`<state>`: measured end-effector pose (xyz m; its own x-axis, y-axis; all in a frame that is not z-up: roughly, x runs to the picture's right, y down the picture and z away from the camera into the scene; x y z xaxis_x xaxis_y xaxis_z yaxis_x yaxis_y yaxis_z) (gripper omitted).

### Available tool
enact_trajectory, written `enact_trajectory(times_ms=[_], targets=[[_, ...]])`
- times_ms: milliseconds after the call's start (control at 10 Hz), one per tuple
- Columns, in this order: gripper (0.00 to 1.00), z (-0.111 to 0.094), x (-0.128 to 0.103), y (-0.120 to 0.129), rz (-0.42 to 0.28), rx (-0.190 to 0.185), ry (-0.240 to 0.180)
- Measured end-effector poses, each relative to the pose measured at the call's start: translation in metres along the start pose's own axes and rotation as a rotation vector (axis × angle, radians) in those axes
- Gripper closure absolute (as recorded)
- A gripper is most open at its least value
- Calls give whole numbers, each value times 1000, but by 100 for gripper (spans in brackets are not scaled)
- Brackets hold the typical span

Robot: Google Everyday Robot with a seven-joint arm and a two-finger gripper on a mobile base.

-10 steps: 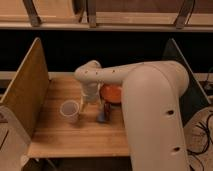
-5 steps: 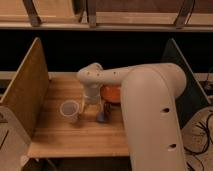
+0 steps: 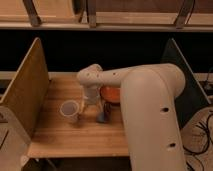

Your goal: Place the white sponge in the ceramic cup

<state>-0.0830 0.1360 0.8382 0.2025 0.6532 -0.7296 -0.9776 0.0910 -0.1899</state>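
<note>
One gripper (image 3: 92, 111) hangs low just beside the upright cup (image 3: 70, 108), probably to reach down to the table; whether it is open, or holds the sponge, I cannot tell; an orange plate (image 3: 112, 94) sits behind.

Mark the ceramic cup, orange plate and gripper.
ceramic cup (image 3: 69, 108), camera view, its open mouth.
orange plate (image 3: 112, 93), camera view, bare orange surface beside the arm.
gripper (image 3: 92, 114), camera view, midway between its fingertips, beside the cup.
</note>
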Motion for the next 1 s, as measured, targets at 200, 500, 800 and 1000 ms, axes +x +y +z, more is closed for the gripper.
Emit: enact_trajectory(times_ms=[200,500,800,1000], targets=[[35,10,-1,5,-24,-19,9],[35,29,0,-1,-16,-49,31],[35,41,5,-18,32,-63,55],[35,45,9,-33,67,-54,63]])
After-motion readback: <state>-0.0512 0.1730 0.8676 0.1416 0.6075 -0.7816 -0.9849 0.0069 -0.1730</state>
